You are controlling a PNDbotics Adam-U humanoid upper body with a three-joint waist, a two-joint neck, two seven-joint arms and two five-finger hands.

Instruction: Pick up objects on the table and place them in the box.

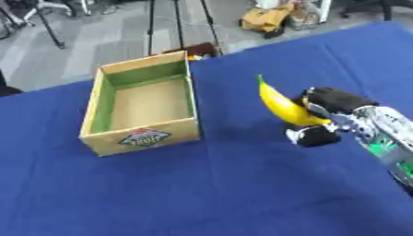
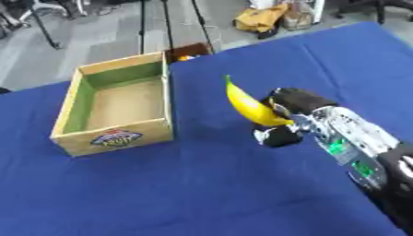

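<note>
Gripping banana (image 1: 282, 104), right hand (image 1: 327, 115) beside box (image 1: 143, 137).

Open-topped box (image 1: 142, 104) at the left of the blue table (image 1: 226, 193), nothing inside, so entry from above unblocked; four upright walls barring any sideways way in. Right hand (image 1: 322, 117) to the right of the box, curled round a banana (image 1: 284, 105) held above the cloth, stem end tilted up toward the box. Bare cloth between banana and the box's near right wall, nothing standing there. Wide bare cloth along the near side too. Beyond the far table edge, floor clutter, well apart.
</note>
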